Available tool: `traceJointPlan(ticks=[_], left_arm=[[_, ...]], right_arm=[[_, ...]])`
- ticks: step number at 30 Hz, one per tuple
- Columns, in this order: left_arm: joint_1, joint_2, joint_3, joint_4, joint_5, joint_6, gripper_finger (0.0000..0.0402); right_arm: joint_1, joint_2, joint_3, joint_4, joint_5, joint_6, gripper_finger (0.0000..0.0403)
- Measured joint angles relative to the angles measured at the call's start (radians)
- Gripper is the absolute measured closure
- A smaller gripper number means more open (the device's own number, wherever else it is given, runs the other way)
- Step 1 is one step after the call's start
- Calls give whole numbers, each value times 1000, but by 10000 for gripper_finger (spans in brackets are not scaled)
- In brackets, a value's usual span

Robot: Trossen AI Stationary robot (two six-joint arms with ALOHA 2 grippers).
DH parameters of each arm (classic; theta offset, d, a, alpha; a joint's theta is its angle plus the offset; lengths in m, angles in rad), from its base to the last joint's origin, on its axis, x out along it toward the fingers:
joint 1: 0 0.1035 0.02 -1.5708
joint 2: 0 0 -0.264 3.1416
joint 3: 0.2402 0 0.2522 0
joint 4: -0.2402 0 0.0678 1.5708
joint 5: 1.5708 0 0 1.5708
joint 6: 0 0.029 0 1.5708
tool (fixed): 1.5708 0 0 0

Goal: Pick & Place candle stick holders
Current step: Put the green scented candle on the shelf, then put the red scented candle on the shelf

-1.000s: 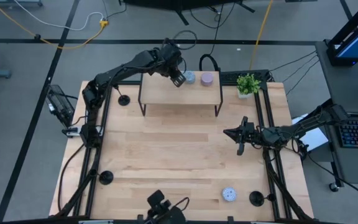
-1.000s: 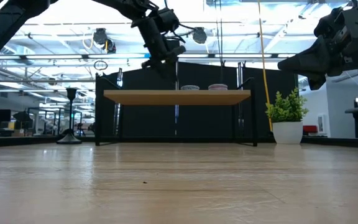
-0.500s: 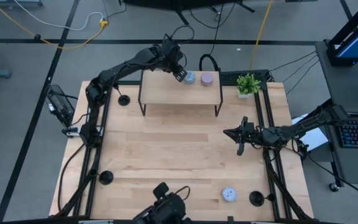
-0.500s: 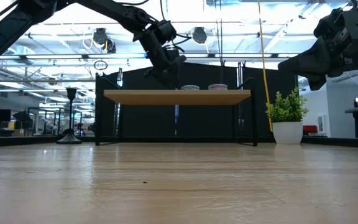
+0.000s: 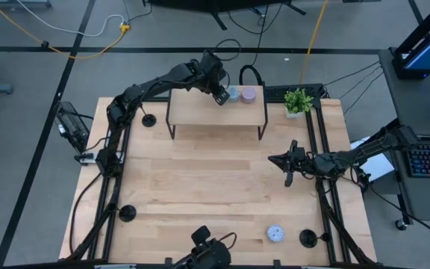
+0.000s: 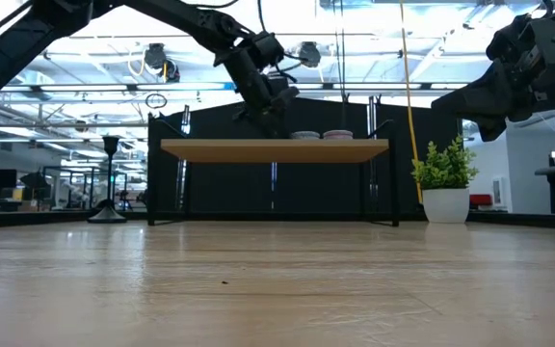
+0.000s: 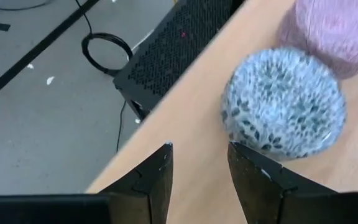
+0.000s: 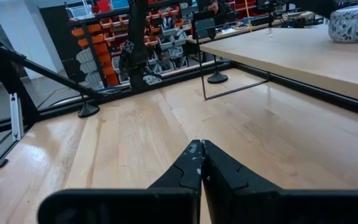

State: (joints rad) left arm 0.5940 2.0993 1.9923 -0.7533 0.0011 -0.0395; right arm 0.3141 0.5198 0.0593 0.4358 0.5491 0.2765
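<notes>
Three black candle stick holders stand on their disc bases on the table: one at the far left (image 5: 148,119), also in the low view (image 6: 109,183), one at the near left (image 5: 127,214) and one at the near right (image 5: 307,239). My left gripper (image 5: 221,93) is open over the far edge of the raised wooden shelf (image 5: 215,112), just left of a speckled grey puck (image 7: 283,99), with nothing between its fingers (image 7: 199,163). My right gripper (image 5: 286,161) is shut and empty, above the table's right side (image 8: 201,155).
A lavender puck (image 5: 249,94) sits beside the speckled one on the shelf. A white puck (image 5: 275,233) lies near the front edge. A small potted plant (image 5: 298,101) stands at the far right. Black frame rails run along both table sides.
My left gripper has gone toward the table's right edge along the shelf's far side and a little down, staying part open. My right arm has kept still.
</notes>
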Motion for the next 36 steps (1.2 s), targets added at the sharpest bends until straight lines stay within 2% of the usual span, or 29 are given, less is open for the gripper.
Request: traceJointPlan(ticks=[8, 15, 18, 23, 26, 31, 36], left_arm=[[-3, 0, 0, -16, -6, -8, 243], [8, -112, 14, -193, -2, -21, 243], [-1, -164, 14, -282, 96, 12, 243], [-14, -223, 14, -375, 398, 82, 243], [-39, -248, 14, -379, 509, 107, 243], [-104, -325, -71, -323, 552, 107, 243], [-173, -484, -339, -122, 547, 15, 243]], right_arm=[[0, 0, 0, 0, 0, 29, 403], [0, 0, 0, 52, 1, 37, 403], [0, 0, 0, 137, 31, 77, 403], [0, 0, 0, 235, 56, 134, 403], [1, 0, 0, 279, 53, 168, 403], [24, 0, 15, 296, 51, 166, 403], [66, 5, 58, 294, 52, 85, 403]])
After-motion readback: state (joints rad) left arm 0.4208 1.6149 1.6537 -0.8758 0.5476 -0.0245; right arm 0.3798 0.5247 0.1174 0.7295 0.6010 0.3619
